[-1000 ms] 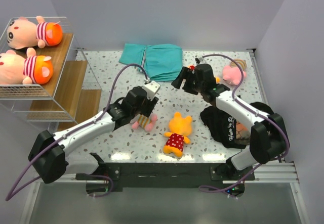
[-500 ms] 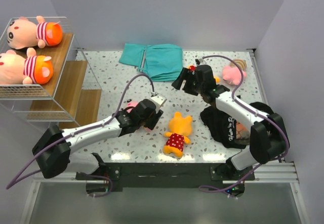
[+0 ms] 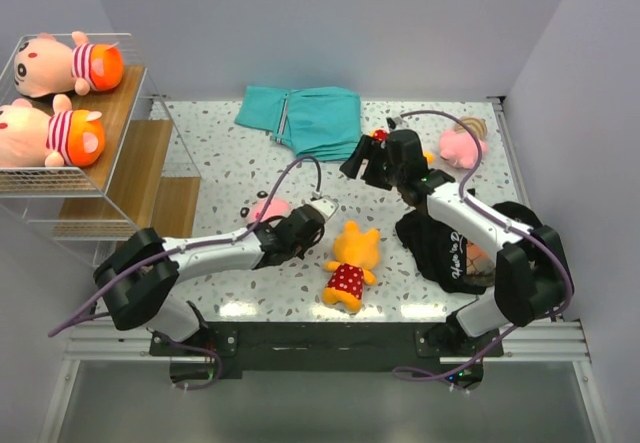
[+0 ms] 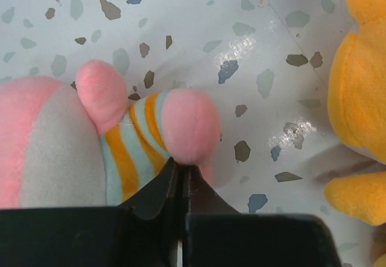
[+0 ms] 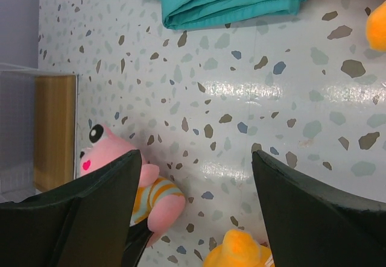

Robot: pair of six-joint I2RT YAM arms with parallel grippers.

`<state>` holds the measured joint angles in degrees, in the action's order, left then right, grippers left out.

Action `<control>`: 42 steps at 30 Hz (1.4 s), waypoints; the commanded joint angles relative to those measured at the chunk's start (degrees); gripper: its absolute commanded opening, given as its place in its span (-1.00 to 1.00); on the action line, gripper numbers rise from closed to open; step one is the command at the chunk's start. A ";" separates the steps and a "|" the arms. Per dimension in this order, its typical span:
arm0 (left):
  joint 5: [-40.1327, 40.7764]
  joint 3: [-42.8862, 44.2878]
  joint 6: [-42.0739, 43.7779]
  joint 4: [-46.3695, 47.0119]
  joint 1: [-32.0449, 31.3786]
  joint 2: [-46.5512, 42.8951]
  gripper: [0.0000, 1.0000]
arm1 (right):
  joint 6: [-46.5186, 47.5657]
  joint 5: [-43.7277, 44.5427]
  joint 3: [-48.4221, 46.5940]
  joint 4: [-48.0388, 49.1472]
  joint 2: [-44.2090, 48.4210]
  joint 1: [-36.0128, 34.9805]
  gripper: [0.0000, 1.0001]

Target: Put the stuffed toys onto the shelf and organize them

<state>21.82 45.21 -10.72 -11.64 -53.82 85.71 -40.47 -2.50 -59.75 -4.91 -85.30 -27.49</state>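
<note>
The pink toy in the striped shirt (image 3: 268, 210) lies on the counter a little left of centre, nearer the front edge than the back. Your left gripper (image 3: 300, 231) is at its lower end. In the left wrist view the fingers (image 4: 160, 197) are pressed together with no gap, and their tips sit against the striped shirt and a pink foot of that toy (image 4: 90, 140). You cannot tell from here whether any fabric is caught between them.

Just to the right lies the orange toy in the red dotted dress (image 3: 350, 263), face down, close to the front edge and apart from the pink one. A third toy, pink (image 3: 458, 145), sits in the far right corner.

Your right gripper (image 3: 362, 163) hangs above the middle of the counter with its jaws spread wide and nothing between them. Its wrist view looks down on the counter, with the teal cloth and toys in sight.

Two more striped toys (image 3: 60, 63) (image 3: 50, 135) lie side by side on the top tier of the shelf (image 3: 140, 163), which stands at the left edge toward the far corner (its lower wooden steps are bare).

The counter (image 3: 220, 153) is glossy white terrazzo with grey and brown flecks. A folded teal cloth (image 3: 305, 118) lies at the back edge, and a black garment (image 3: 450, 243) is heaped by the right edge. Plain pale grey walls close in the back and both sides.
</note>
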 commanded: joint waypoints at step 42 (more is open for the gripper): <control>30.90 41.89 28.56 -28.08 11.46 -2.04 -1.00 | -0.31 -3.56 1.65 6.40 3.91 -0.29 0.56</control>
<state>46.68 83.92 16.12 -38.33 -43.72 86.65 -40.51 -5.58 -58.43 -1.19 -82.41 -27.49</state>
